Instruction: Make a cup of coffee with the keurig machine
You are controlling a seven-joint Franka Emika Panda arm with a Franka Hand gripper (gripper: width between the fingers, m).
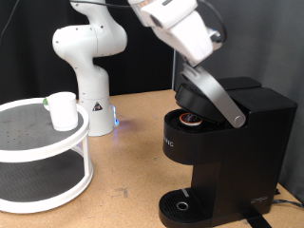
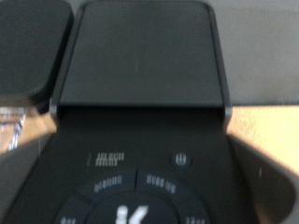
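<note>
My arm hovers over the black keurig [image 1: 223, 142], its grey lid [image 1: 211, 95] raised. I cannot tell the pincer's state. The white cup [image 1: 63, 110] sits apart.

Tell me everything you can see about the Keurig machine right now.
The keurig machine is a black, boxy, plastic-looking brewer standing on the wooden table at the exterior view's right. Its grey-silver lid handle is raised, exposing a pod in the open chamber. A round drip tray sits at its base with nothing on it. The wrist view shows its round button panel close up. The gripper itself is partly visible.
</note>
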